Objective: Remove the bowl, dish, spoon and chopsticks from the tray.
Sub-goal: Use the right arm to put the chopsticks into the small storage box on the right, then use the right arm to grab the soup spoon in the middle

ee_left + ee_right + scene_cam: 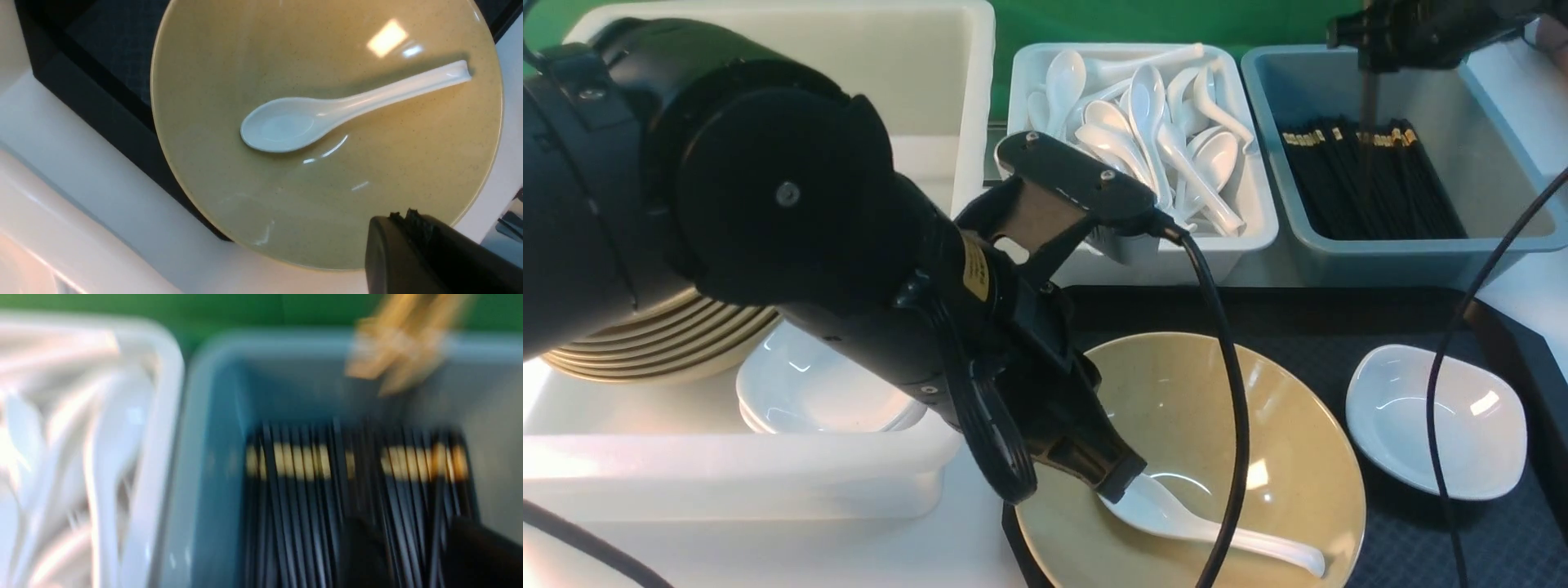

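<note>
over the white desk (pixel 976 535) and green backdrop (pixel 1111 20), my left end effector (pixel 1125 480) is closed, empty; my right end effector (pixel 408 535) is parted, its hold on blurred chopsticks (pixel 396 347) unclear.

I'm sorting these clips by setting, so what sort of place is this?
Probably a dish-sorting station, perhaps a canteen's return counter or a mock-up of one: a white tub of spoons, a blue-grey bin of black chopsticks, and stacked yellow bowls.
</note>
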`<action>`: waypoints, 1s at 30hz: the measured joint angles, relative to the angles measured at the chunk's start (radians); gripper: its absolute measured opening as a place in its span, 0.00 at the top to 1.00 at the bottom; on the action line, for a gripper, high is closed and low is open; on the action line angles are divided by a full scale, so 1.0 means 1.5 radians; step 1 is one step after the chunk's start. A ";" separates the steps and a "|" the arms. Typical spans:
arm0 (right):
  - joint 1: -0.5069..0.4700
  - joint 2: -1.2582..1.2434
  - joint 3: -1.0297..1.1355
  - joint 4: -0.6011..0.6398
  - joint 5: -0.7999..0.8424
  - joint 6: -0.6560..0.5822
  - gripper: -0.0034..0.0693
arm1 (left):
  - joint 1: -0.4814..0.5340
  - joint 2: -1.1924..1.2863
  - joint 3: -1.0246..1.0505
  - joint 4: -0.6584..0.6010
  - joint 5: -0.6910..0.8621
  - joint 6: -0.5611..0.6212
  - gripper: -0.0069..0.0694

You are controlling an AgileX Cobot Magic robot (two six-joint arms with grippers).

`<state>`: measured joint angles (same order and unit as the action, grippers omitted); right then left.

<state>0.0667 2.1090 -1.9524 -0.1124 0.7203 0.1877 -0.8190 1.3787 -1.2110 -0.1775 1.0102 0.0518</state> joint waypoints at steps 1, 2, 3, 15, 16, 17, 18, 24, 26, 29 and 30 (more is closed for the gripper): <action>0.001 -0.001 -0.013 0.000 0.041 -0.005 0.40 | 0.000 -0.007 0.002 0.000 0.006 -0.002 0.92; 0.002 -0.004 -0.028 0.000 0.074 -0.021 0.36 | 0.000 -0.013 0.006 0.001 0.010 -0.003 0.92; 0.005 -0.012 -0.046 0.000 0.127 -0.054 0.30 | 0.000 -0.029 0.014 0.004 0.014 -0.003 0.92; 0.142 -0.260 0.062 0.163 0.348 -0.340 0.22 | 0.000 -0.258 0.238 0.074 0.009 -0.091 0.92; 0.161 -0.277 0.086 0.166 0.349 -0.355 0.22 | 0.000 -0.278 0.251 0.074 0.006 -0.096 0.92; 0.190 -0.300 0.124 0.172 0.349 -0.377 0.22 | 0.000 -0.297 0.268 0.074 0.000 -0.105 0.92; 0.213 -0.315 0.158 0.176 0.349 -0.394 0.22 | 0.000 -0.315 0.279 0.074 -0.003 -0.110 0.92; 0.308 -0.331 0.314 0.178 0.350 -0.431 0.22 | 0.000 -0.389 0.315 0.063 -0.021 -0.112 0.92; 0.344 -0.312 0.365 0.177 0.346 -0.435 0.22 | 0.000 -0.402 0.319 0.062 -0.033 -0.111 0.92; 0.372 -0.286 0.402 0.176 0.343 -0.435 0.22 | 0.000 -0.405 0.319 0.062 -0.047 -0.106 0.92; 0.374 -0.283 0.404 0.176 0.342 -0.436 0.22 | 0.000 -0.405 0.319 0.062 -0.049 -0.105 0.92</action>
<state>0.6283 1.6838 -1.3462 0.1519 1.2340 -0.4667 -0.8190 0.7713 -0.7331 -0.0851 0.9372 -0.1056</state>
